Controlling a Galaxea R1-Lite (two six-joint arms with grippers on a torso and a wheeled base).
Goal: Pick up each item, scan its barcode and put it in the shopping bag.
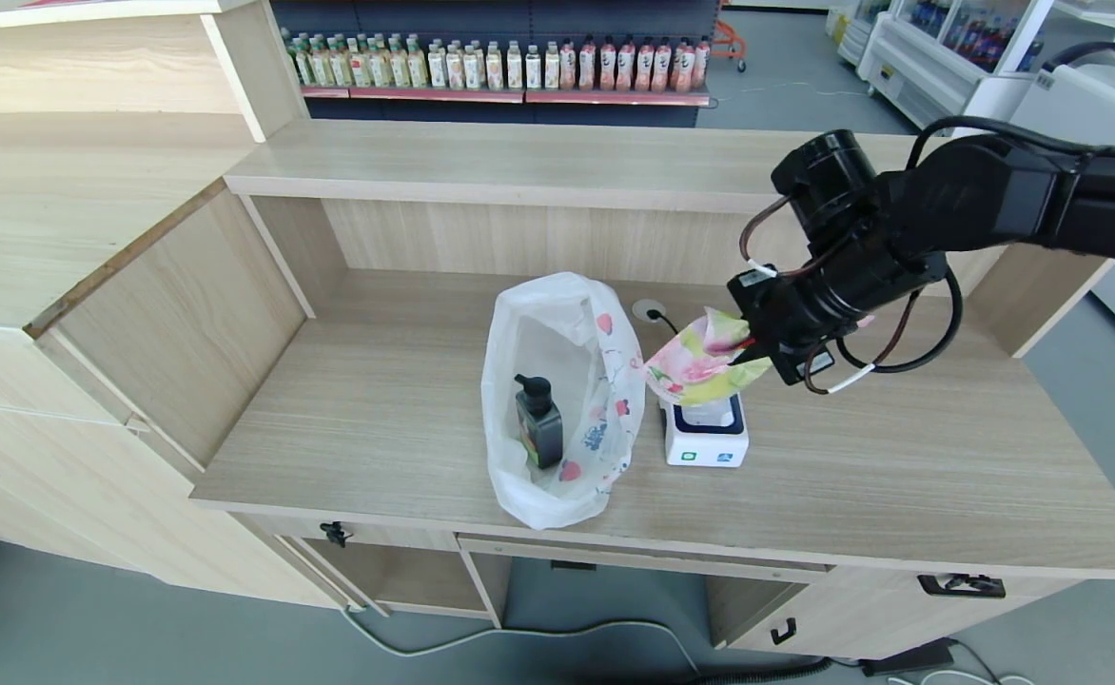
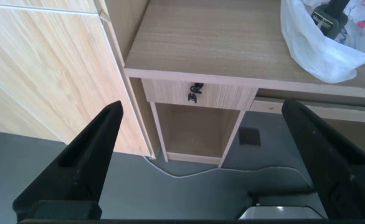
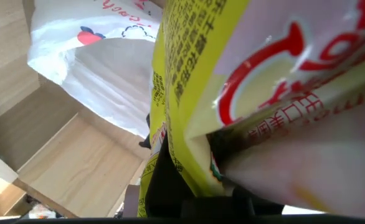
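Note:
My right gripper (image 1: 757,347) is shut on a pink, yellow and green snack packet (image 1: 700,363) and holds it just above the white barcode scanner (image 1: 706,436) on the counter. Up close, the packet (image 3: 245,106) hangs to the right of the white shopping bag (image 3: 101,56). The shopping bag (image 1: 557,400) stands open left of the scanner with a dark pump bottle (image 1: 538,421) inside. My left gripper (image 2: 201,168) is open, raised in front of the counter's front left corner, with nothing between its fingers (image 2: 83,162). From there the bag (image 2: 329,43) rests near the counter edge.
The wooden counter (image 1: 900,457) has a raised back ledge (image 1: 519,162) and a side wall on the left. A cable hole (image 1: 649,310) lies behind the bag. Under the counter are a drawer with a latch (image 2: 195,91) and an open cubby. Drink shelves stand far behind.

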